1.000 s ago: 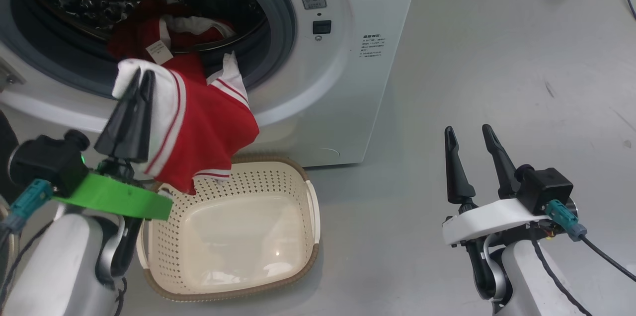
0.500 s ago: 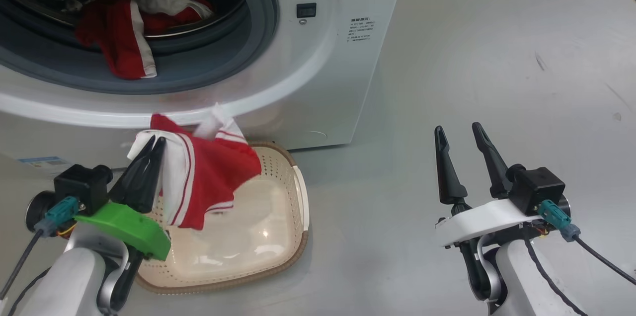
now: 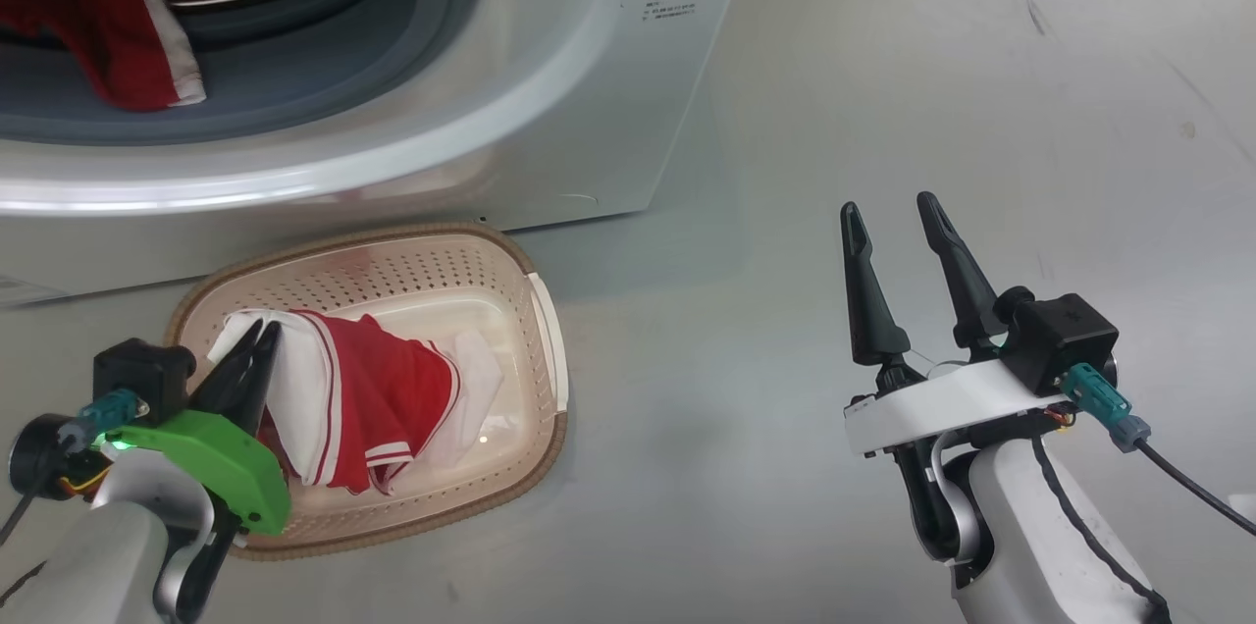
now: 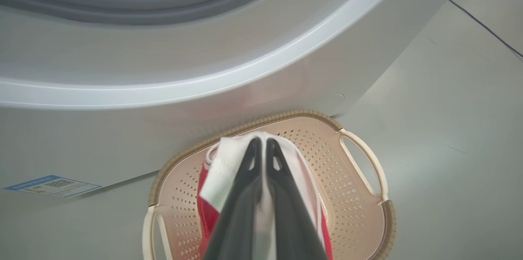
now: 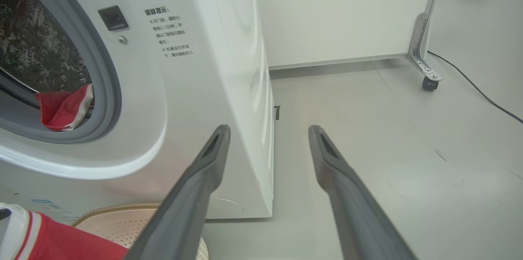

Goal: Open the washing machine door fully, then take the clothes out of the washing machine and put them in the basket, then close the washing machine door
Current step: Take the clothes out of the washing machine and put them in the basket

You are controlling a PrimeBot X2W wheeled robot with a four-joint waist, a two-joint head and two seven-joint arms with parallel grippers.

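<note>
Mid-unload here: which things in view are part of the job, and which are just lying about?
Part of the job:
- washing machine
- red garment, shut in the left claw, inside the basket
- second red garment, hanging at the drum opening
- right claw, open and empty

Lying about:
- castor under a white panel
- black cable on the floor

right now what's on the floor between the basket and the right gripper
The stretch is bare: in the head view, plain grey floor runs from the basket to the open right gripper.
</note>
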